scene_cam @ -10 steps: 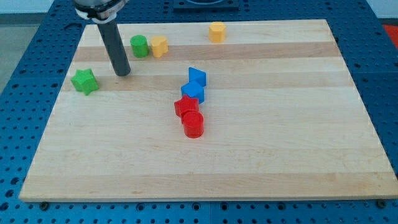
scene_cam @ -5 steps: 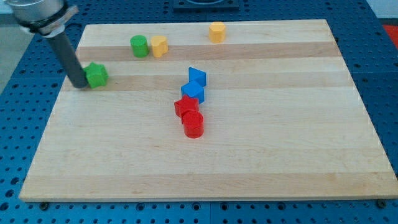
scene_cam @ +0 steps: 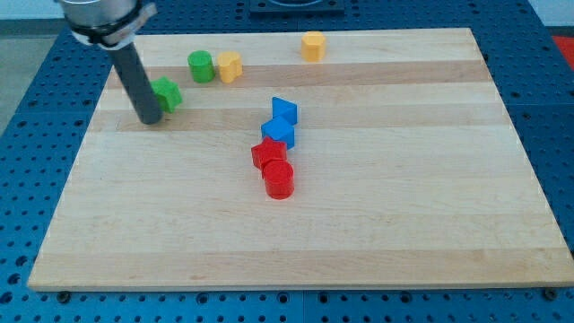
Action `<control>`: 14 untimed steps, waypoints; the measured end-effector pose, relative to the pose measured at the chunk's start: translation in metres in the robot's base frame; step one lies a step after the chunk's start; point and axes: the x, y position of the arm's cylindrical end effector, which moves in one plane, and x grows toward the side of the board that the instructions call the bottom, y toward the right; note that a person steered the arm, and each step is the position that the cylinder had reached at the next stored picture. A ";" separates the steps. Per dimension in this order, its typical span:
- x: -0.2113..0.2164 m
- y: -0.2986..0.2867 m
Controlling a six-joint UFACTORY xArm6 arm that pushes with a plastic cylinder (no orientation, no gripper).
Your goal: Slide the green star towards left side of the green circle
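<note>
The green star (scene_cam: pixel 167 93) lies near the board's upper left, partly hidden by my rod. My tip (scene_cam: pixel 150 119) rests on the board just below and left of the star, touching it. The green circle (scene_cam: pixel 200 65) stands up and to the right of the star, a short gap apart.
A yellow block (scene_cam: pixel 230 66) sits right beside the green circle. Another yellow block (scene_cam: pixel 312 45) is near the top edge. Two blue blocks (scene_cam: pixel 282 122) and two red blocks (scene_cam: pixel 273 167) cluster mid-board. The wooden board (scene_cam: pixel 404 197) has its left edge close to my tip.
The green star has slid right and up towards the green circle. My rod went round to the star's left and now follows it rightwards.
</note>
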 end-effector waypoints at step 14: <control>-0.059 -0.088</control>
